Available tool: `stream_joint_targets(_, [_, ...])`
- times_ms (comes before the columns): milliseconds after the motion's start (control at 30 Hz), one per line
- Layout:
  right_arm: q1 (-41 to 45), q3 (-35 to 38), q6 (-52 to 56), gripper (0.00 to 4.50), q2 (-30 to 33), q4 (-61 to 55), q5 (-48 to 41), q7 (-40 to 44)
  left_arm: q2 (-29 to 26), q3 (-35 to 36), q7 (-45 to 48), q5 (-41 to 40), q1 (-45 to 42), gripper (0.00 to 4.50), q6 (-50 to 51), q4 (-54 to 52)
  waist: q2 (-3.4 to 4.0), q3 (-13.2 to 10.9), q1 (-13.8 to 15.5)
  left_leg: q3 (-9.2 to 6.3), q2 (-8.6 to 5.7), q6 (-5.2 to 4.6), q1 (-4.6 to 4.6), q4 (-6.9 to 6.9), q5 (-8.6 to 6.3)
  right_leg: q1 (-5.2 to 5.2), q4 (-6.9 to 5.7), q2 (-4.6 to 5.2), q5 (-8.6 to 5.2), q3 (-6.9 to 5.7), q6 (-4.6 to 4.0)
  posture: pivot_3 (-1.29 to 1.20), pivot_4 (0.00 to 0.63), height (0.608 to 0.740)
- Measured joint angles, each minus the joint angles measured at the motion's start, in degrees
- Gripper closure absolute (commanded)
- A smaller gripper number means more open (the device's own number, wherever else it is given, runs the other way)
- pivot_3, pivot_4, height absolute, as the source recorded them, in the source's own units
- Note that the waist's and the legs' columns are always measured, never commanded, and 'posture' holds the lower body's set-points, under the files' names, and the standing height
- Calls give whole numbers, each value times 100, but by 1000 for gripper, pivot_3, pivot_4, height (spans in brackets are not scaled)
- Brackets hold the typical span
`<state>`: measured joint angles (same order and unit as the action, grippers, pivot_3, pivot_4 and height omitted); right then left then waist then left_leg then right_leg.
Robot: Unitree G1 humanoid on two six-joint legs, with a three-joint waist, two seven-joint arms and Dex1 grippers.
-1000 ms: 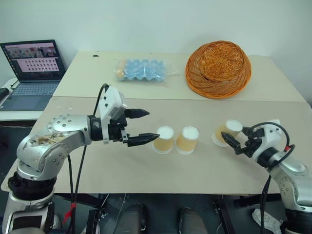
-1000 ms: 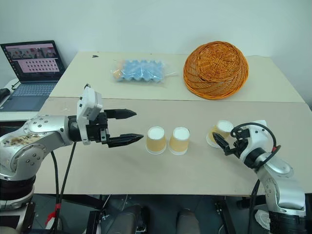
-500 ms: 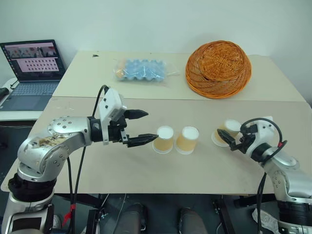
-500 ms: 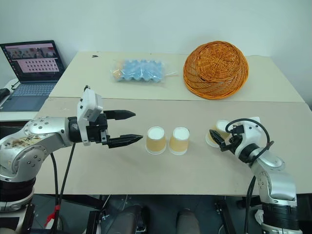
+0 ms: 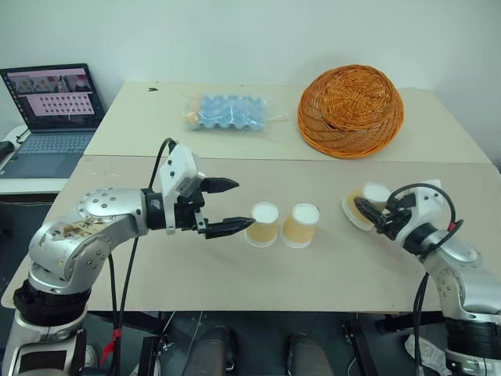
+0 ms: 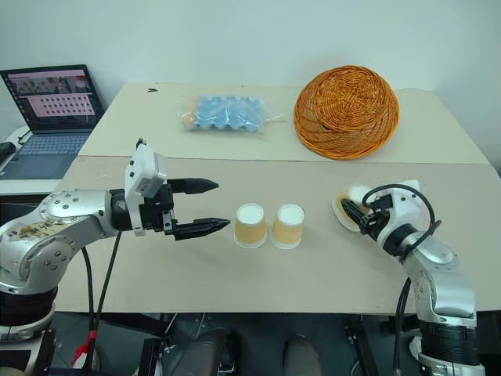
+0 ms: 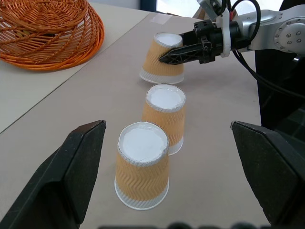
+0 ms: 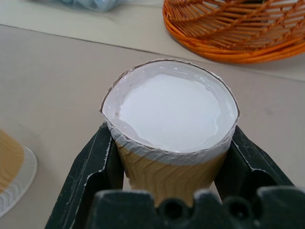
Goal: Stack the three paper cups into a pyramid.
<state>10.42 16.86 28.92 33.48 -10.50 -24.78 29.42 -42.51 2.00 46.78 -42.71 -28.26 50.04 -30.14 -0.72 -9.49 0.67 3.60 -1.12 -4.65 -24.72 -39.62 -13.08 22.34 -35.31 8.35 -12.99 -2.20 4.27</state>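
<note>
Laptop [image 5: 53,117] cut off at left edge.

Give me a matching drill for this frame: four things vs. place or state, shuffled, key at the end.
1. right pincer
2. left pincer
3. wicker basket
4. egg tray

a. upside down on the far table
b. open, beside the two standing cups
c. wrapped in clear plastic
d. shut on the third cup

Pairs: 1-d, 2-b, 3-a, 4-c

The three paper cups [image 7: 142,175] were tan-orange with a faint zigzag pattern, white bases and white rims. The basket [image 5: 350,110] was woven orange wicker. The egg tray [image 5: 227,112] was pale blue. The table [image 5: 235,266] was plain beige.
</note>
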Motion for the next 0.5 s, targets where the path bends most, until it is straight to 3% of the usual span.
stream_joint_targets(167, [122, 247, 401, 2270, 358, -544, -463, 166, 0, -13, -2, 2, 21, 0, 0, -1, 2, -2, 2, 0, -1, -4, 0, 0, -3, 0, 0, 2, 0, 0, 0, 0, 150, 726])
stream_joint_targets(333, [614, 244, 992, 2270, 863, -1630, -1565, 777, 0, -76, 1, 15, 23, 0, 0, -4, 3, -6, -12, -1, 8, -6, 0, 12, -4, 0, 2, 1, -1, -1, -3, 0, 150, 726])
stream_joint_targets(500, [1749, -403, 1479, 2270, 929, -1865, -2279, 1118, 3, -112, 9, 12, 36, 0, 0, -25, 0, -8, -12, -4, 6, -7, 1, 13, -4, 12, 7, 2, -1, -5, -4, 0, 150, 726])
